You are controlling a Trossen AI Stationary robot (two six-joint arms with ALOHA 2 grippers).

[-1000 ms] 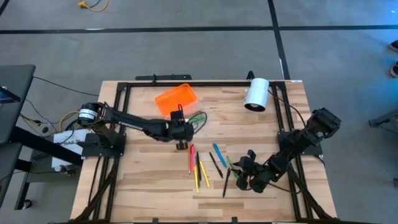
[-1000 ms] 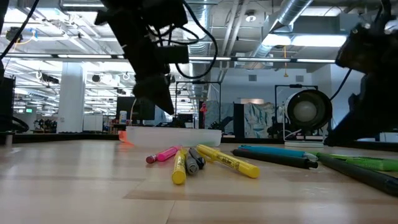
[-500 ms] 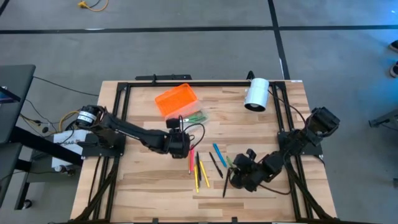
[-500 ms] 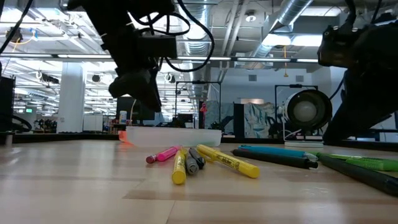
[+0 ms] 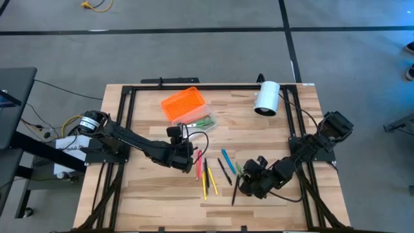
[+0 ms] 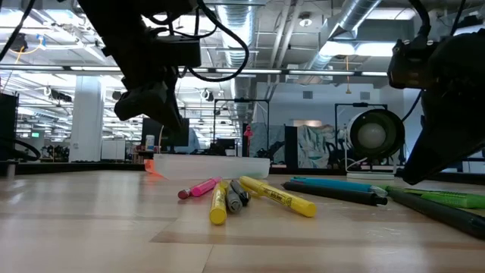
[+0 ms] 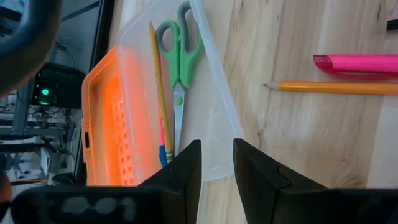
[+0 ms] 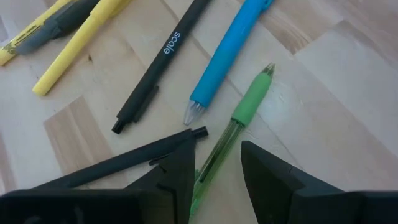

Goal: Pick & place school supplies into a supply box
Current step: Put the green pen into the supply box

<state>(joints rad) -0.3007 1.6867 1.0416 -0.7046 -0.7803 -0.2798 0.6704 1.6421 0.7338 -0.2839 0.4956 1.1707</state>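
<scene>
Two grippers: left gripper (image 7: 216, 163) empty, slightly parted, near box (image 7: 214, 127)
Right gripper (image 8: 217, 167): slightly parted over green pen (image 8: 239, 127); I centre, then close

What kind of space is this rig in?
Likely an open lab or industrial workshop: exposed ceiling ducts, bare concrete floor with taped lines around the wooden table, more equipment in the background.

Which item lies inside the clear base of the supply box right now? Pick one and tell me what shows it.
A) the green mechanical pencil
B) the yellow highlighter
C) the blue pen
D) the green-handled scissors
D: the left wrist view shows the green-handled scissors lying in the supply box beside a pencil, while the other three items lie out on the table.
</scene>
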